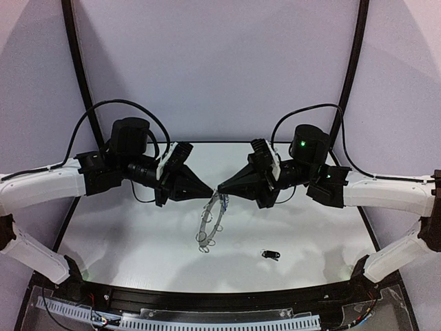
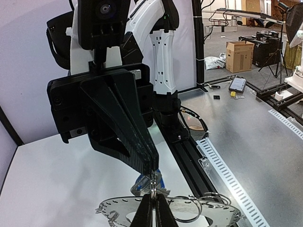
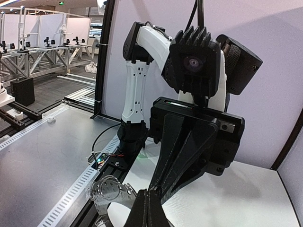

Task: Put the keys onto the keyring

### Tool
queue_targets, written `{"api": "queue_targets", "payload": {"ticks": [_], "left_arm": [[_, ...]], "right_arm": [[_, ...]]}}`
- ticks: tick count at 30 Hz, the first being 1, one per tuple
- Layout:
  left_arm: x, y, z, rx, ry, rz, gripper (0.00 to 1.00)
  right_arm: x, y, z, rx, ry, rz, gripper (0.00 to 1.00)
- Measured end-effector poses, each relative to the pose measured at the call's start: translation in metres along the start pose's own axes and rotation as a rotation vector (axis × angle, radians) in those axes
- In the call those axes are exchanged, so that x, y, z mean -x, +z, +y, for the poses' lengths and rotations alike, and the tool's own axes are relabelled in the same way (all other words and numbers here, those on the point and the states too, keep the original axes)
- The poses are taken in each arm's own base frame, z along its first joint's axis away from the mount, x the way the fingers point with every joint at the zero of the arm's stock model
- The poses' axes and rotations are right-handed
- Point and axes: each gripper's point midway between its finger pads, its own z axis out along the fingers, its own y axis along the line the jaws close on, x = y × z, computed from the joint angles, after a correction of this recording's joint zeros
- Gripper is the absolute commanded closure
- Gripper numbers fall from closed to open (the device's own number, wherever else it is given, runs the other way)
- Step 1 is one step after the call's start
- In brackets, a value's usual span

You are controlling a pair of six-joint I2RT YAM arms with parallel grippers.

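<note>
The keyring [image 1: 209, 224] hangs in the air below the two meeting grippers; it also shows in the left wrist view [image 2: 120, 206] and the right wrist view [image 3: 105, 191]. My left gripper [image 1: 211, 194] [image 2: 151, 212] is shut on one of the ring's small wire loops [image 2: 153, 185]. My right gripper [image 1: 220, 188] [image 3: 148, 204] is shut, tip to tip with the left one, at the blue-headed key [image 2: 142, 184] [image 1: 222, 202], which sits against that loop. The black-headed key [image 1: 271, 254] lies on the white table, right of the ring.
The white table [image 1: 138, 241] ends in a black rail [image 1: 227, 298] at the near edge. Both arms reach inward over the table's middle. Several more wire loops [image 2: 215, 198] fringe the ring's edge.
</note>
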Motion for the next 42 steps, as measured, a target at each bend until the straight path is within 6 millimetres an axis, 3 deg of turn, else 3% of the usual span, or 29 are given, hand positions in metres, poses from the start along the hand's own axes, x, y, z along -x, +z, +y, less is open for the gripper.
{"api": "queue_targets", "payload": {"ticks": [16,27,28,29,30,31,32,33,37,42], "left_arm": [[-0.008,0.005,0.005,-0.030,-0.071,0.072,0.99],[-0.013,0.003,0.000,-0.085,-0.056,0.136,0.98],[-0.013,0.003,0.001,-0.083,-0.055,0.135,0.86],[-0.015,0.003,0.002,-0.074,-0.052,0.135,0.80],[-0.016,0.004,0.004,-0.065,-0.041,0.132,0.56],[-0.018,0.005,0.006,-0.044,-0.039,0.123,0.43],[-0.021,0.005,0.007,-0.030,-0.030,0.120,0.14],[-0.026,0.005,0.008,0.001,-0.028,0.120,0.04],[-0.032,-0.002,0.012,0.094,-0.022,0.123,0.01],[-0.011,-0.021,0.020,0.249,0.059,0.066,0.01]], "right_arm": [[0.003,0.005,-0.009,-0.015,0.004,0.007,1.00],[-0.006,0.014,-0.016,-0.029,0.048,0.035,1.00],[-0.007,0.013,-0.016,-0.031,0.051,0.036,1.00],[-0.007,0.013,-0.017,-0.039,0.056,0.039,1.00],[-0.008,0.013,-0.018,-0.044,0.059,0.041,1.00],[-0.009,0.013,-0.022,-0.068,0.064,0.048,1.00],[-0.010,0.013,-0.024,-0.080,0.068,0.053,1.00],[-0.012,0.012,-0.027,-0.100,0.071,0.059,1.00],[-0.014,0.010,-0.035,-0.151,0.075,0.075,1.00],[-0.016,0.003,-0.045,-0.243,0.091,0.106,1.00]]}}
